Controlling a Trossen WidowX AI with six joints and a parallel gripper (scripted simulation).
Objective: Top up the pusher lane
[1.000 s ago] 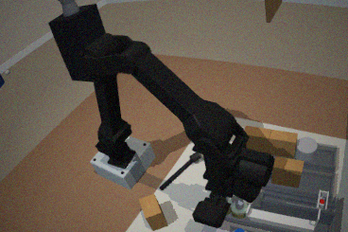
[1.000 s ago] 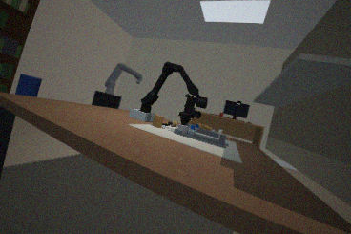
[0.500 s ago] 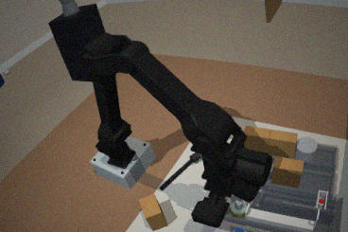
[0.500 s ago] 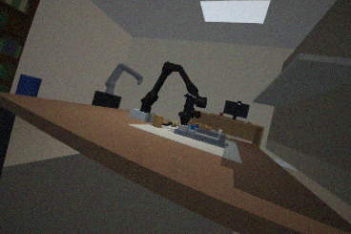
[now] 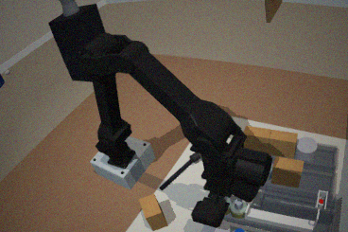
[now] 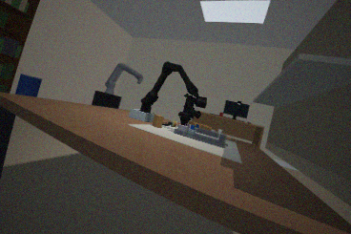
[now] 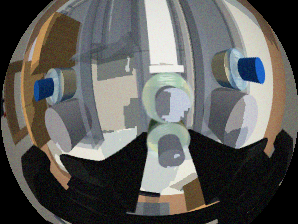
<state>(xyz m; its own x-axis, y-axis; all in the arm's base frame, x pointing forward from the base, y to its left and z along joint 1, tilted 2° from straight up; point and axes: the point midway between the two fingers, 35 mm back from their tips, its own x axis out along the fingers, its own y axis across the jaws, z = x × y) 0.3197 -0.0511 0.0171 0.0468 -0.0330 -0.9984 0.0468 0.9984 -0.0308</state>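
Observation:
My gripper [image 7: 166, 135] is shut on a pale green jar with a grey lid [image 7: 171, 156], at the front end of the middle lane. A matching green jar [image 7: 150, 100] [image 5: 237, 212] stands directly behind it in the lane, the two touching or nearly so. The white pusher plate [image 7: 166, 68] is against the back of that rear jar, with a long white strip behind it. Both jars look upright. The fingers hide the held jar's sides in the wrist view, and the arm hides it in the top view. The low front stop and the jar's base cannot be made out.
Blue-capped jars [image 7: 61, 86] [image 7: 229, 69] lie either side of the lane, near grey cylinders [image 7: 65, 125] [image 7: 235, 117]. Brown blocks [image 5: 283, 142] [image 5: 287, 171] stand at the grey rack's far side. Another block [image 5: 153, 212] and a black rod [image 5: 180, 171] are near the arm's base.

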